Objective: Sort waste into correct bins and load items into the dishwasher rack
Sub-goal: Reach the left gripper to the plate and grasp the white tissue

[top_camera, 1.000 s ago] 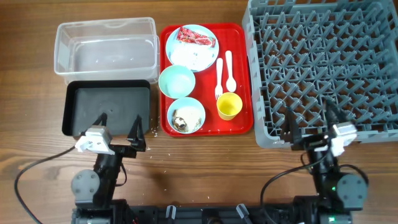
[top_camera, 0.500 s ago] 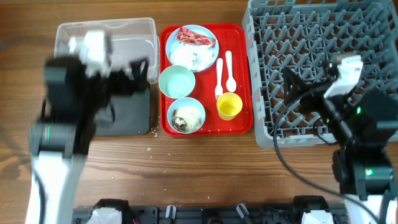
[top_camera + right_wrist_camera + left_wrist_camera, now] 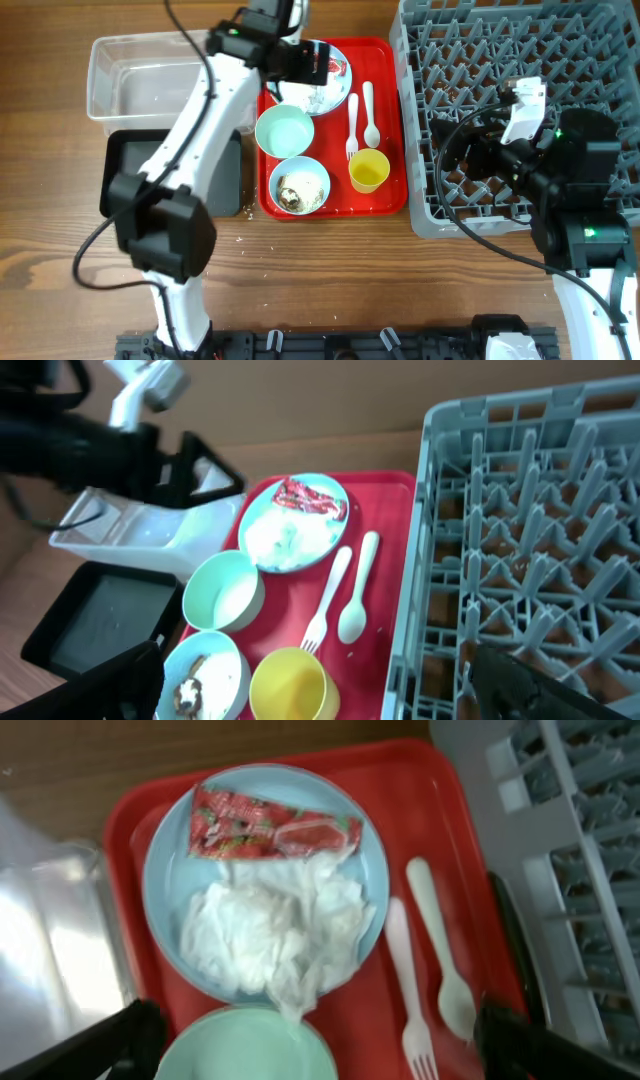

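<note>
Hovering left gripper [image 3: 320,1025], jaws wide apart, over plate [image 3: 165,880] near red tray [image 3: 450,840] rim; hanging right gripper [image 3: 315,660], likewise spread, over rack [image 3: 520,510] left edge.

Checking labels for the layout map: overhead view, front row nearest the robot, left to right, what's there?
black tray → bowl with food scraps → yellow cup → grey dishwasher rack

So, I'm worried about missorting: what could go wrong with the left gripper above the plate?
The wrapper touches the tissue on the plate, so the open left gripper might pinch both together. The tissue reaches the rim beside the empty bowl, so a pull could drag it in there.
</note>
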